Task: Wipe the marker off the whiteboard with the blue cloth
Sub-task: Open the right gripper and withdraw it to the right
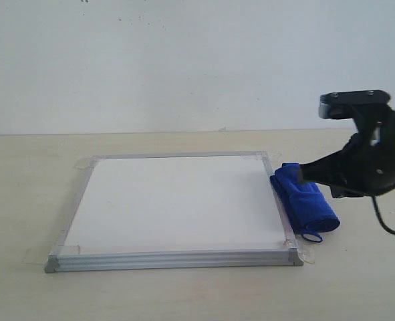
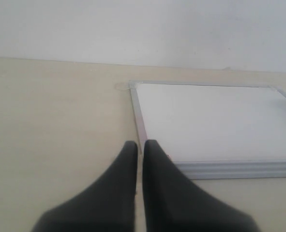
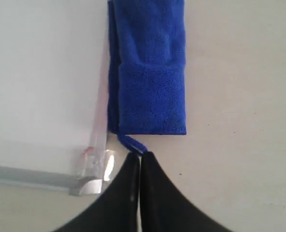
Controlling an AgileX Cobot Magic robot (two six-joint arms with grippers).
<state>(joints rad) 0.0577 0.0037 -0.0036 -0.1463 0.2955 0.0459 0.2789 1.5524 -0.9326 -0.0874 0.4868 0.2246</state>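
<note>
The whiteboard [image 1: 177, 200] lies flat on the table, and its white face shows no marker lines in any view. Only a faint red smudge [image 3: 89, 151] sits on the tape at one corner. The blue cloth [image 1: 307, 200] lies rolled on the table along the board's right edge, its loop [image 1: 311, 236] at the near end. My right gripper [image 1: 303, 175] hovers shut and empty over the cloth's far part. In the right wrist view, my right gripper [image 3: 140, 155] overlaps the loop [image 3: 128, 141] below the cloth [image 3: 150, 72]. My left gripper [image 2: 140, 144] is shut and empty beside the whiteboard [image 2: 210, 121].
Clear tape [image 1: 80, 163] holds the board's corners to the pale wooden table [image 1: 23, 200]. A white wall [image 1: 184, 60] rises behind the table's far edge. The right arm's camera mount [image 1: 354, 103] stands above the cloth.
</note>
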